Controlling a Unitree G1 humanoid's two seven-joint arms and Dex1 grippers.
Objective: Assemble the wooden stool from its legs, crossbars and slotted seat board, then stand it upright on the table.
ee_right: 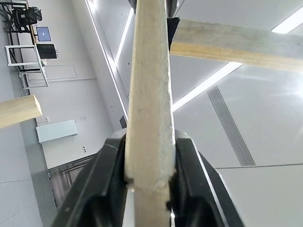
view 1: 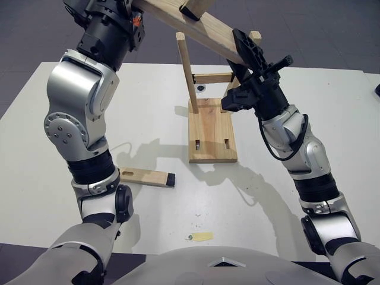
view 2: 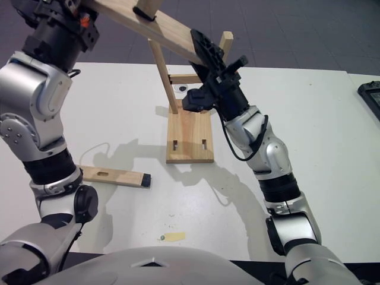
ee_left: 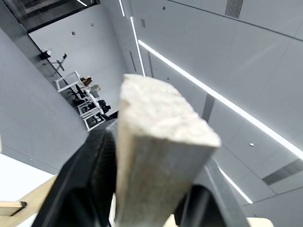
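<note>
The slotted seat board lies flat on the white table. One leg stands upright at its far end. A short crossbar joins it to a second leg, which is mostly hidden behind my right gripper. A long wooden leg hangs slanted in the air above them. My right gripper is shut on its lower end, seen close up between the black fingers. At the top edge my left gripper is shut on the upper end of the long leg.
A loose wooden piece with a black end cap lies on the table, front left of the board. A small yellow tag sits near the front edge. A dark object rests at the far right edge.
</note>
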